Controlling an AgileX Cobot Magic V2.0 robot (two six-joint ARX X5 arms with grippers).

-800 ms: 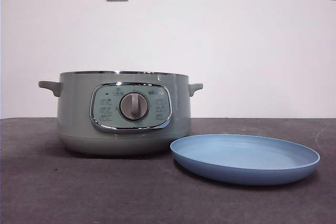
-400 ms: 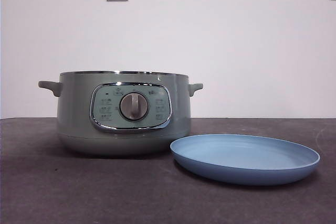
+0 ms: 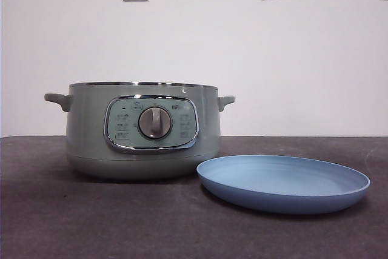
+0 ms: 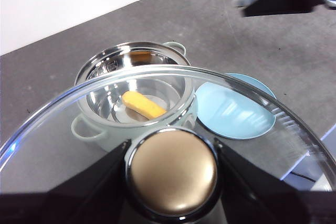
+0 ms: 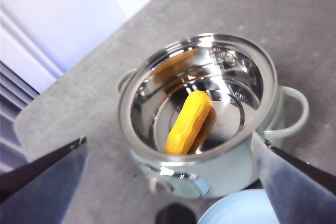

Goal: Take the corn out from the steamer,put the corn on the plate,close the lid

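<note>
Corn (image 5: 188,123) lies flat on the steel floor of the open steamer (image 3: 142,130), long axis running across the bowl from near the dial side toward the far wall, not upright. Plate (image 3: 283,182) sits on the worktop (image 3: 73,222) just beside the steamer, bare. Left claw (image 4: 173,167) is clenched on the lid (image 4: 252,103) knob, lid held up above the pot, well off it. Right claw (image 5: 168,171) hangs spread wide off to the right of the steamer, gripping nothing; in the front view it shows as a dark tip high above the plate.
</note>
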